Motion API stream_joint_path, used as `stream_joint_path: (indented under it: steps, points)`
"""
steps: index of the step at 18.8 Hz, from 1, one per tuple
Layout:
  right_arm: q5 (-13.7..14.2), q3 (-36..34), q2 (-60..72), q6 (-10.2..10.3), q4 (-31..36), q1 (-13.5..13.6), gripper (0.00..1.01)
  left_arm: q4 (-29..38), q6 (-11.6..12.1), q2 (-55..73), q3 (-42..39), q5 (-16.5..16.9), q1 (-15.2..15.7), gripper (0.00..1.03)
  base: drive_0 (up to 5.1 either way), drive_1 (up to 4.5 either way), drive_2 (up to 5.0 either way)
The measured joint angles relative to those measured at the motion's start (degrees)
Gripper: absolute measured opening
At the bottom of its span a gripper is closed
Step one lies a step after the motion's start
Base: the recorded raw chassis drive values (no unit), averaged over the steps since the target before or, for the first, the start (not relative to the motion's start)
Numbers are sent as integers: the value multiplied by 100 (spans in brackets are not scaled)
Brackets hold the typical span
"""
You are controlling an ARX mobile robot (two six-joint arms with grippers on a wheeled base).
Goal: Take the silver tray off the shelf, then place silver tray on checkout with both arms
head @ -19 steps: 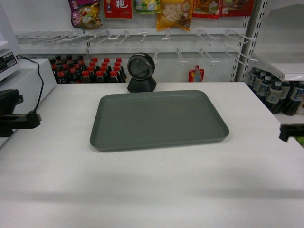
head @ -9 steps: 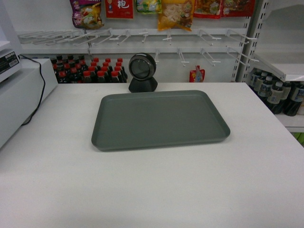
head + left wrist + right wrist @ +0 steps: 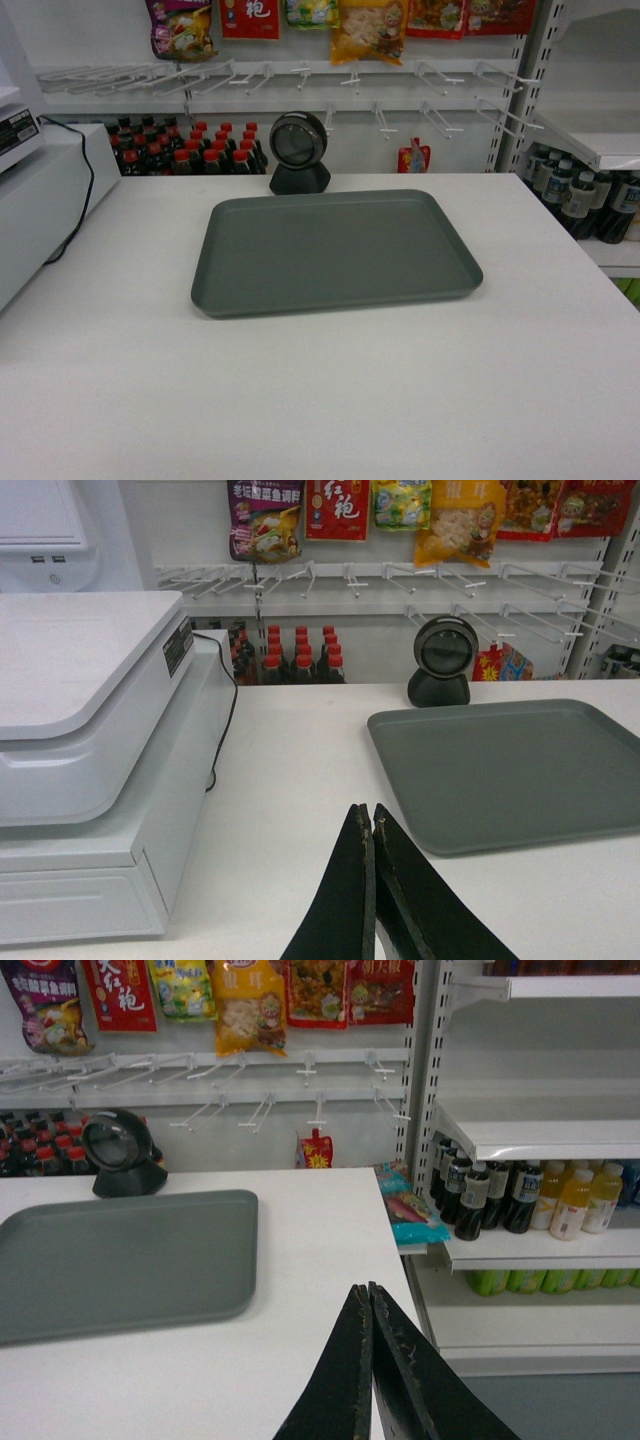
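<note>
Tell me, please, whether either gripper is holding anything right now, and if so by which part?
Nothing is held. The left gripper and right gripper are both shut on nothing, apart from the silver tray, which lies flat on the checkout.

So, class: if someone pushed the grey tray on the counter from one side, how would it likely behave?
The silver tray lies flat on the smooth white checkout, so it would probably slide, not tip. Its even rim suggests stiffness. Pushed off-centre, it may swivel.

Grey-green silver tray (image 3: 335, 252), white checkout (image 3: 320, 400), black scanner (image 3: 299, 152)
</note>
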Motion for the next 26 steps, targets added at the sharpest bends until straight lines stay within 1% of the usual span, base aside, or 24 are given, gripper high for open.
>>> stream_joint_path:
  steps: [3,10,14,23,26]
  points:
    - [0,-105,-678,0,-557,0,2,-579,0,-643,-76,0,0,1,-498,248,248]
    - [0,-138,-2083,0,-1810,0,2,-1733,0,-1934,-79,0,0,1,0,0,0]
    - [0,-140,-2669,0,-2369,0,2,-2267,0,-2468,-79,0,0,1,0,0,0]
    - [0,-140,-3694,0,-3388,0,2,-3163,0,-3379,-79,0,0,1,0,0,0]
    - [0,-140,-3873,-2,-3558,0,2,-3305,0,-3543,-79,0,0,1,0,0,0]
